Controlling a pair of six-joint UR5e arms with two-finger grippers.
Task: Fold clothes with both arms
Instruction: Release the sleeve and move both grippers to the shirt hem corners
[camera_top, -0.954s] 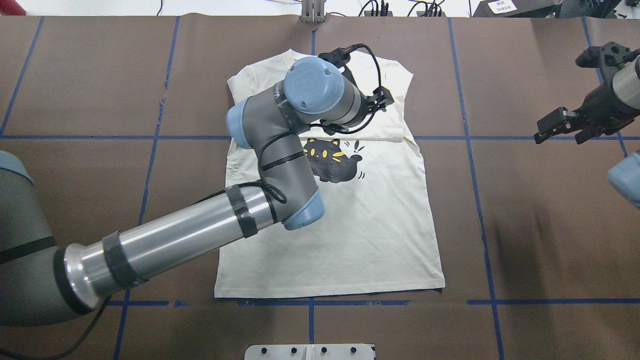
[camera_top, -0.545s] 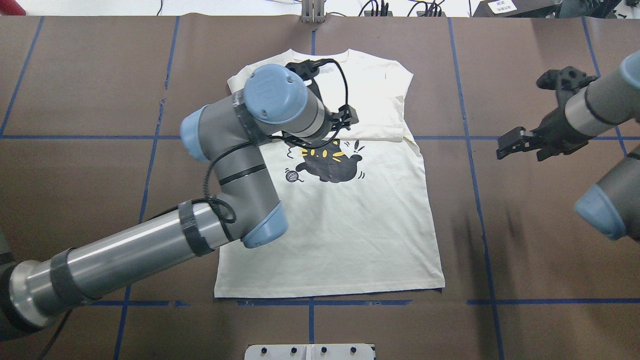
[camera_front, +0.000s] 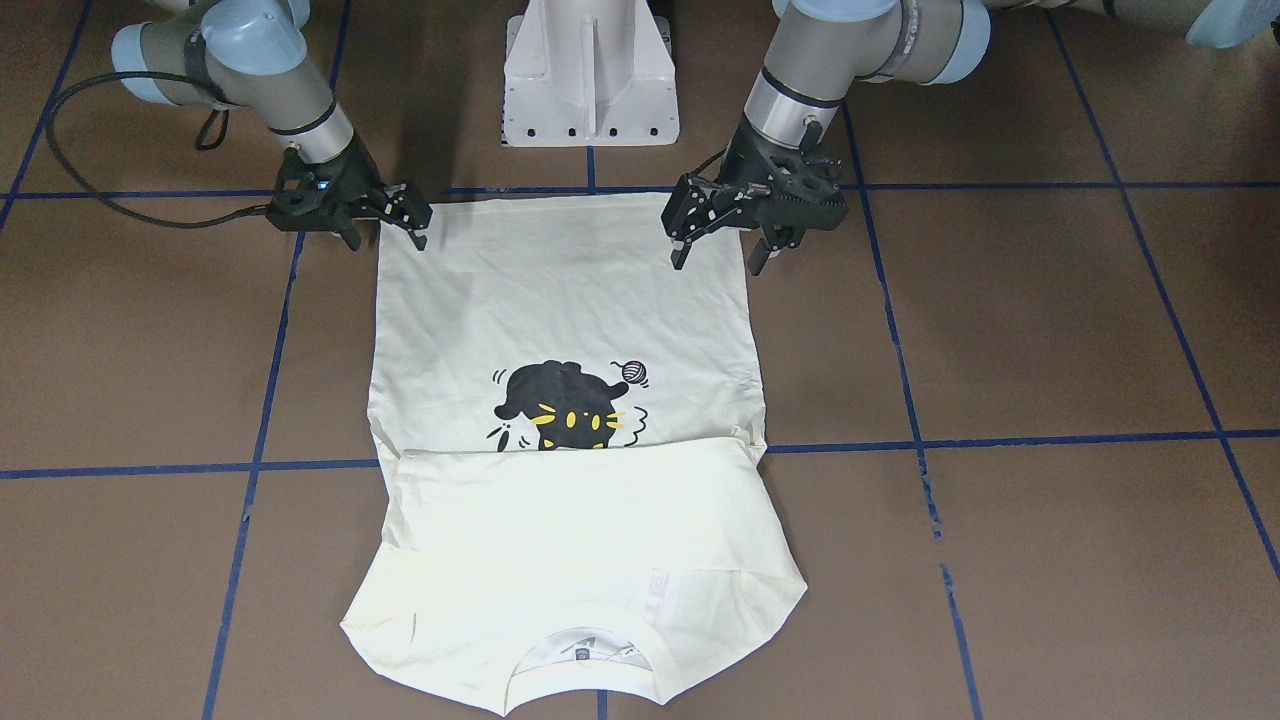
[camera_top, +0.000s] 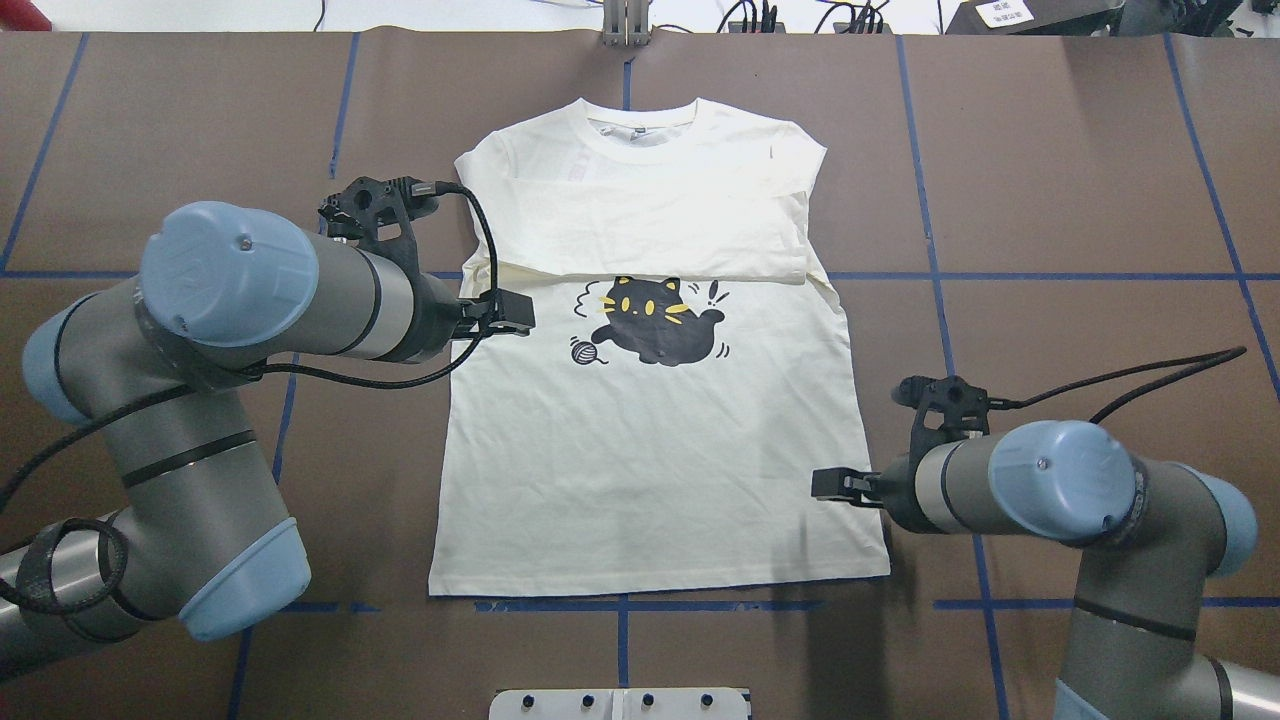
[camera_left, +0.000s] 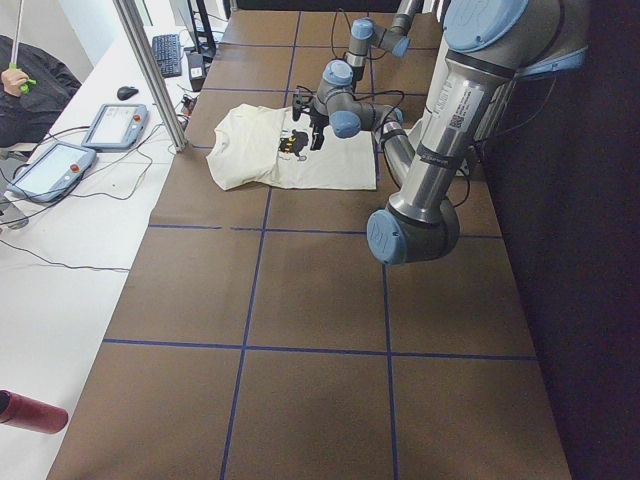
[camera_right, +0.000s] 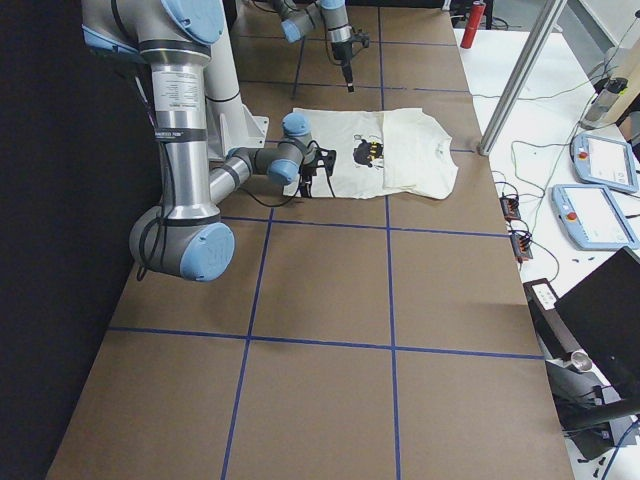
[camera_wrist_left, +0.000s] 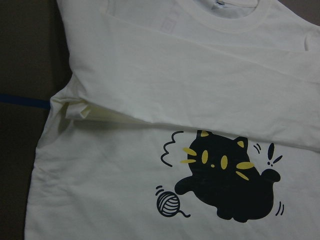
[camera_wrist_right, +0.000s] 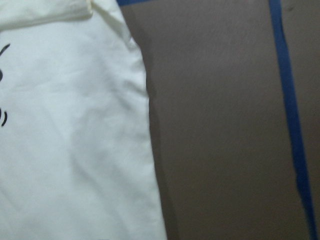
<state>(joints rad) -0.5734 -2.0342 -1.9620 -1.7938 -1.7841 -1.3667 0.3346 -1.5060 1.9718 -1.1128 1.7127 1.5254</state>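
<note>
1. Okay, tools first: the left gripper (camera_front: 718, 260) and the right gripper (camera_front: 386, 238) both have their fingers spread with nothing between them, so neither one has any cloth.
2. Each hangs over one long side edge of the shirt (camera_top: 650, 480), the left gripper on the robot's left side and the right gripper opposite. (The overhead and front views disagree on how far along the edge they sit. I put that down to them being up off the cloth, so I can't pin the exact spot.)
3. My read of the step: lining up to pinch both sides for the next fold. To do it well I'd bring both down at the same pace, land them level with each other, catch both layers right at the edge, and confirm each has a bite before lifting. Mismatched grips would skew the crease.
4. The shirt lies flat on the brown table (camera_top: 1080, 150), print side up, with its upper part folded over in a band (camera_top: 650, 230) that ends just above the cat print (camera_top: 655, 325).
5. Direction: the collar (camera_top: 640, 125) points away from the robot and the hem (camera_top: 660, 585) sits toward it. So the long axis runs straight out from the robot, roughly along the blue tape line (camera_top: 621, 655) down the middle.
</note>
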